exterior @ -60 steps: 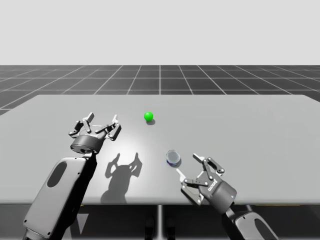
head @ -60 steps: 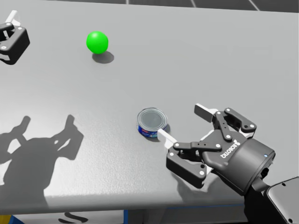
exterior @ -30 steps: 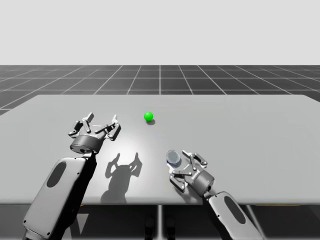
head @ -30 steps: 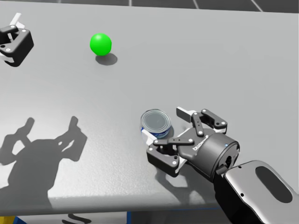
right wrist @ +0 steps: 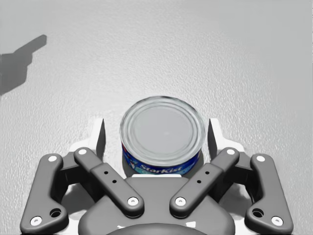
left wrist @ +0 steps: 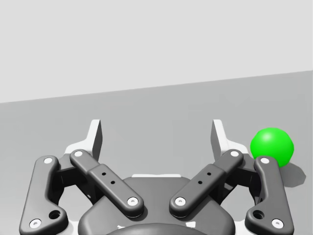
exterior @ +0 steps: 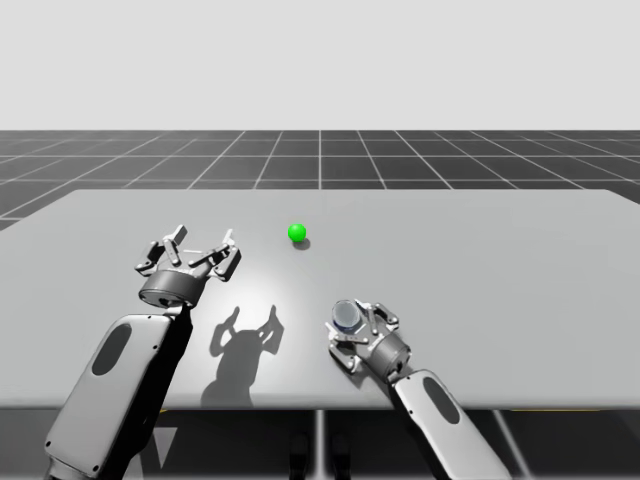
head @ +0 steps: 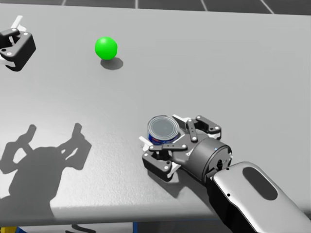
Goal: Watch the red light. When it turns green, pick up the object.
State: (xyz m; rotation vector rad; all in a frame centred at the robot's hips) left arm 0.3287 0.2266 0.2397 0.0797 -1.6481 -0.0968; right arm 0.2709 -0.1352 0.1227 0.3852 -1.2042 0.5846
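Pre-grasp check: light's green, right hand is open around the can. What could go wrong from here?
1. The can sits off-centre in the open right hand, nearer one finger; closing may shove it sideways before both sides touch.
2. The can is low and flat, so the grip may catch only a short wall and could slip on lifting.

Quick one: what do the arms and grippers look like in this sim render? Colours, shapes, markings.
The left forearm and right forearm are glossy grey shells, each with a dark oval inset. The left gripper and right gripper match: dark grey round bases, black linkage bars with silver pivot screws, pale finger pads.
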